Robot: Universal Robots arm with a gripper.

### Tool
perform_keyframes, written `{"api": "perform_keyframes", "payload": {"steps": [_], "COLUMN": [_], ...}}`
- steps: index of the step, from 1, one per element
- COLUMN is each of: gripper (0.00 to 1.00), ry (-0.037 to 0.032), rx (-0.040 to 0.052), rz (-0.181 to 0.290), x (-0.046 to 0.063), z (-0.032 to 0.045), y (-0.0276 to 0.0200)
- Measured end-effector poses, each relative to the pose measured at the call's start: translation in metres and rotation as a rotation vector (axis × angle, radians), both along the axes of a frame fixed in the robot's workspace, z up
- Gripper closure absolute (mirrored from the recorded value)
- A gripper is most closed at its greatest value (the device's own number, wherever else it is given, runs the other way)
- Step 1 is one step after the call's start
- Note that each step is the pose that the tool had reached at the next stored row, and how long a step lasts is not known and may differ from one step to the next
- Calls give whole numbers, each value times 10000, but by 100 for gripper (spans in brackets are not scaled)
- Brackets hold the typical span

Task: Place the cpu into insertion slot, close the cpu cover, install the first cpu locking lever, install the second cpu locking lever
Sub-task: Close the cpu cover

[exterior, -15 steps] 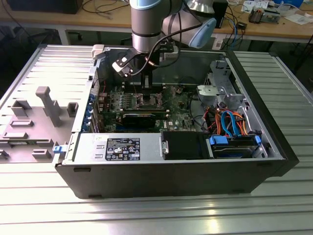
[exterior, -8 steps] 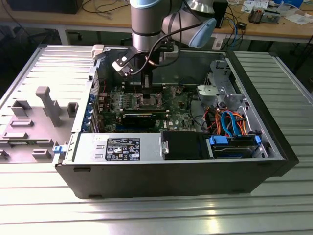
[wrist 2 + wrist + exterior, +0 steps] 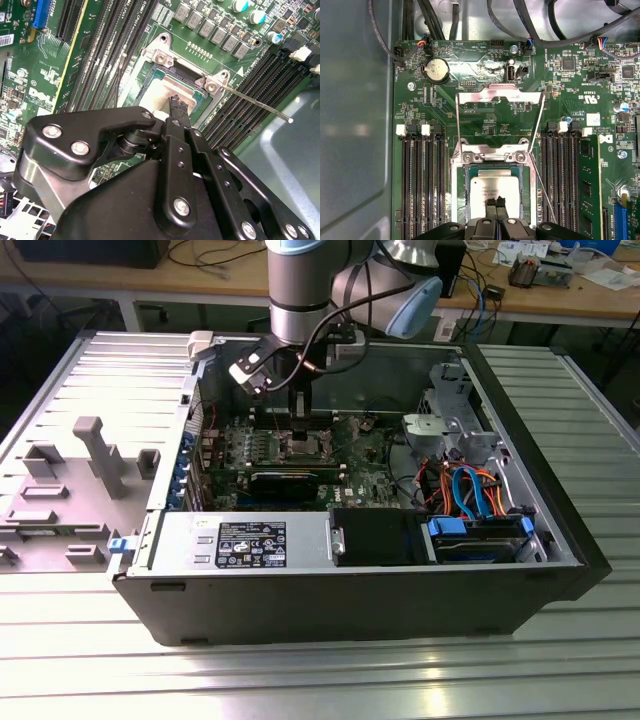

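The cpu (image 3: 494, 189), a pale silver square, lies flat inside the insertion slot (image 3: 526, 186) on the green board; both wrist views show it (image 3: 159, 92). My gripper (image 3: 496, 202) hangs just above the cpu's face with its black fingertips (image 3: 178, 106) pressed together and nothing between them. The cpu cover (image 3: 500, 94), a silver frame with a square window, stands swung open beyond the slot. One thin locking lever (image 3: 255, 104) sticks out free from the slot's corner. In the exterior view the gripper (image 3: 300, 408) reaches down into the case over the slot (image 3: 303, 447).
Black memory slots (image 3: 422, 185) run along both sides of the socket. A coin battery (image 3: 436, 69) and cables (image 3: 540, 35) sit beyond the open cover. The case's grey wall (image 3: 355, 125) is close by. Drive bays with orange and blue cables (image 3: 470, 495) fill the exterior view's right.
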State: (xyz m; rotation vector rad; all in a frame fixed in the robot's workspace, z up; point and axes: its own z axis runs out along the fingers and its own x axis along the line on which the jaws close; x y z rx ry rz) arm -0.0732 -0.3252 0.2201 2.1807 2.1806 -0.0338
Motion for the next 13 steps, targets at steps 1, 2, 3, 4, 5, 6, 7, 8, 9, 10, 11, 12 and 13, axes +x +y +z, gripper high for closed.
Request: {"api": "perform_keyframes", "payload": {"steps": [1, 2, 3, 4, 5, 6, 7, 8, 9, 10, 11, 12, 13], "gripper": [89, 89, 89, 89, 89, 89, 89, 89, 89, 89, 89, 89, 89], "ry": [1, 0, 0, -1, 0, 0, 0, 0, 0, 0, -1, 0, 0], "rx": [-1, -1, 1, 2, 1, 0, 0, 0, 0, 1, 0, 0, 0], "rz": [0, 0, 0, 0, 0, 0, 0, 0, 0, 0, 0, 0, 0], "x": [0, 0, 0, 0, 0, 0, 0, 0, 0, 0, 0, 0, 0], "z": [3, 6, 9, 9, 15, 20, 21, 21, 21, 21, 22, 22, 23], "y": [0, 0, 0, 0, 0, 0, 0, 0, 0, 0, 0, 0, 0]}}
